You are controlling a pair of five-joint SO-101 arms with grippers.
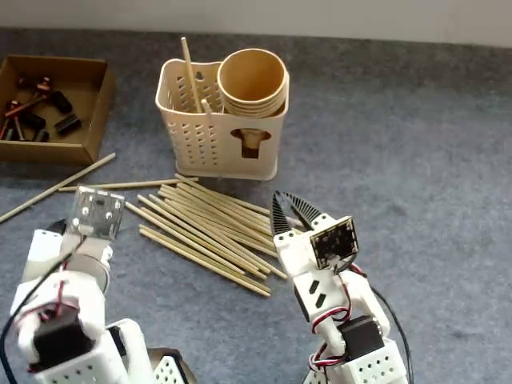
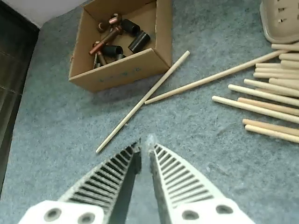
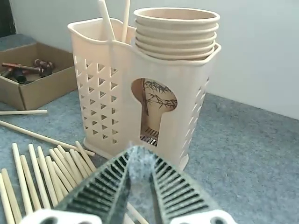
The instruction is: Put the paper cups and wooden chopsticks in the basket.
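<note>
Paper cups (image 1: pixel 252 80) stacked in 1 side of the basket (image 1: pixel 192 140); 2 upright chopsticks (image 1: pixel 190 72) in the other side. Loose chopsticks (image 1: pixel 208 232) lie piled on the worktop (image 1: pixel 416 160) before the basket. Left claw (image 2: pixel 145 145): tips together, empty. Right claw (image 3: pixel 140 156): tips together, empty, facing the basket.

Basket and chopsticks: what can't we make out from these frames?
Cups: lower parts behind the basket wall, right wrist view; count unsure.
Chopsticks in the basket: tops cut off by that view's edge, bottoms behind the wall.
Loose chopsticks: run off the left wrist view's edge; right gripper covers some ends in the high view.
Box contents: too small to identify, high view.
</note>
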